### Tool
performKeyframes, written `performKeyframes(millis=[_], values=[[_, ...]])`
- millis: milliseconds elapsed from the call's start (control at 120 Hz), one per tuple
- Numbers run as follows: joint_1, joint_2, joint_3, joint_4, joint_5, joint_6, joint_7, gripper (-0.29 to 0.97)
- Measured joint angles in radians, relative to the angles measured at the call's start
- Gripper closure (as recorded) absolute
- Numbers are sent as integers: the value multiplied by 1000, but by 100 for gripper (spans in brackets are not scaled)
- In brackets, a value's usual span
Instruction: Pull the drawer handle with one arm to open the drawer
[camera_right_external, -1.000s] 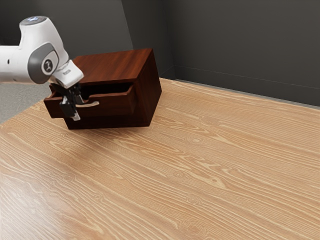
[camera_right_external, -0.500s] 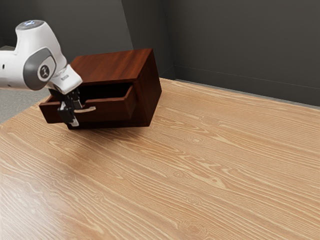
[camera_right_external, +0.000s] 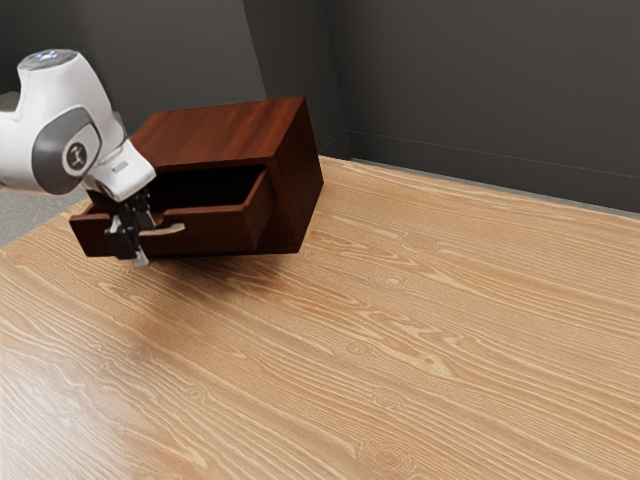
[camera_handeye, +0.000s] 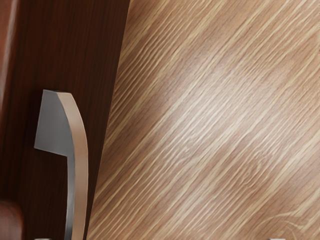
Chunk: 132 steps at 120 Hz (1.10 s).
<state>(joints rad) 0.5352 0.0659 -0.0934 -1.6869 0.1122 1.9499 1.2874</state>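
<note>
A dark red wooden cabinet (camera_right_external: 240, 130) stands at the back left of the table. Its single drawer (camera_right_external: 215, 225) is pulled well out toward the exterior view's left, with a dark gap showing above the drawer's front. A pale curved handle (camera_right_external: 168, 230) is fixed to the drawer front. My black gripper (camera_right_external: 133, 238) is open at the handle's left end, the white arm reaching in from the exterior view's left. In the wrist view the handle (camera_handeye: 70, 150) curves along the dark drawer front (camera_handeye: 60, 50), just under my hand.
The light wooden table (camera_right_external: 400, 330) stretches wide to the exterior view's right and toward the front. Dark grey walls stand behind it. The table's left edge runs close to the drawer's front corner.
My gripper has moved toward the exterior view's left with the handle, and the drawer has slid further out of the cabinet. The cabinet itself has stayed in place.
</note>
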Motion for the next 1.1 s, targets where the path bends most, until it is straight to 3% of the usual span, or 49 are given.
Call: performKeyframes(millis=[225, 792, 867, 975, 1100], values=[[4, -37, -3, -62, -5, 16, -5, 8], [-6, -194, 0, -217, -8, 25, -19, 21], [-19, -262, 0, -248, -7, 25, -23, 19], [-51, -454, -3, -263, 1, 2, -32, 14], [-60, -546, -18, -101, 6, -91, -40, 8]])
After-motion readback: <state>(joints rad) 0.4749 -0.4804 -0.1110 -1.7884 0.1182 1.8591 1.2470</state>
